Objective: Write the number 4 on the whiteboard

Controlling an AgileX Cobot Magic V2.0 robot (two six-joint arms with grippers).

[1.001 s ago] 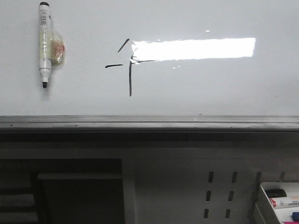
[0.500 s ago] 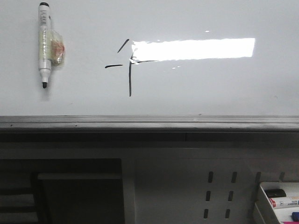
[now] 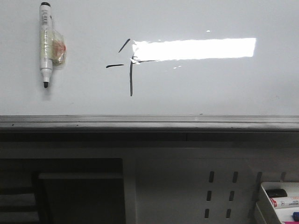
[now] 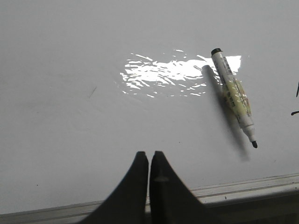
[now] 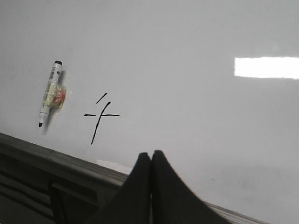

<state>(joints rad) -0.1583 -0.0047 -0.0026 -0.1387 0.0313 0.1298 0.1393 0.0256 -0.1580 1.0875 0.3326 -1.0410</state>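
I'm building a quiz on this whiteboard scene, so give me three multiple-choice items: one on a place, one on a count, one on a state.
1. In the front view, where is the marker pen relative to the number 4?
A. left
B. right
C. directly below

2. How many strokes make up the number 4?
A. two
B. three
C. five

3. How do the left gripper and right gripper stand?
A. both shut, empty
B. both wide open
C. the left one holds the pen

Answers:
1 A, the pen sticks to the whiteboard left of the strokes.
2 B, slant, bar, vertical.
3 A, each pair of fingertips meets with nothing between.
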